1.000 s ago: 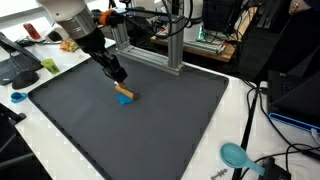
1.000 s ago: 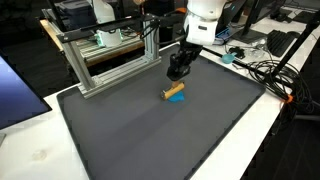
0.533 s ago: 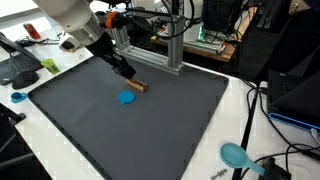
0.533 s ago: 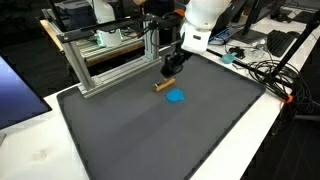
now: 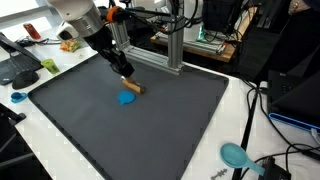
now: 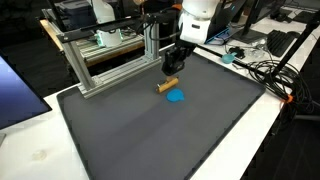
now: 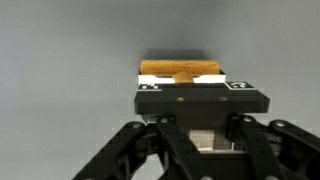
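**Claw Holds a Wooden Cylinder**

The claw point(image 5: 126, 78) is squeezed shut on the handle of a small wooden cylinder point(image 5: 134, 87) - the two fingers pinch it from both sides. In the wrist view the cylinder point(image 7: 180, 70) sticks out past the fingertips, lying flat and sideways. A blue piece point(image 5: 128, 98) lies on the big grey mat point(image 5: 170, 120), just beside the cylinder but not touching it. Both sit near the far edge of the mat - close to a metal frame point(image 6: 110, 60).
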You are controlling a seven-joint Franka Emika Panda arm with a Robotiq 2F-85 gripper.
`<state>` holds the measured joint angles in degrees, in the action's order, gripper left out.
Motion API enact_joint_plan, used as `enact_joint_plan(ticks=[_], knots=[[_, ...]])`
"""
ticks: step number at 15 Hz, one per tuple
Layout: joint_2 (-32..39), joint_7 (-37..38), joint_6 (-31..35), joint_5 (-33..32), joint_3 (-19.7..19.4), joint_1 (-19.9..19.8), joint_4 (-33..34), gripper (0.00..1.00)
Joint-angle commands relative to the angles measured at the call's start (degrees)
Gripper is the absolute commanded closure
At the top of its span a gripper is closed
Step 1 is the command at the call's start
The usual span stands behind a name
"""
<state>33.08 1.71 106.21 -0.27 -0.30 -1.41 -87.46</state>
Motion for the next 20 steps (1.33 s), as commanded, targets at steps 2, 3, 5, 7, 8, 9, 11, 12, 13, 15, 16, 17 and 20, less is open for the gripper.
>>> enact_joint_plan(ticks=[2,3,5,7,8,9,11,12,13,15,16,17,20], knots=[[-6.79,-0.24,5.18,1.66,0.21,-0.24,-6.84,0.78],[-7.21,0.18,7.26,1.75,0.15,-0.19,-7.46,0.78],[-7.41,-0.08,9.94,2.44,0.40,-0.33,-8.10,0.78],[-6.77,0.02,12.71,3.18,0.42,-0.46,-8.37,0.78],[-6.40,-0.06,13.57,3.47,0.42,-0.51,-8.46,0.78],[-6.03,-0.12,14.52,3.91,0.45,-0.62,-8.70,0.78],[-5.38,0.24,15.80,4.33,0.32,-0.59,-9.07,0.78],[-5.01,0.36,16.02,4.45,0.27,-0.59,-9.13,0.78],[-4.68,0.68,16.47,4.25,0.13,-0.48,-9.27,0.78],[-3.77,1.03,16.19,3.94,0.03,-0.34,-8.69,0.78],[-3.21,1.33,15.82,3.61,-0.09,-0.20,-8.27,0.78],[-2.69,1.42,15.63,3.53,-0.11,-0.18,-7.84,0.78],[-0.86,0.84,16.50,3.49,0.03,-0.27,-6.64,0.78]])
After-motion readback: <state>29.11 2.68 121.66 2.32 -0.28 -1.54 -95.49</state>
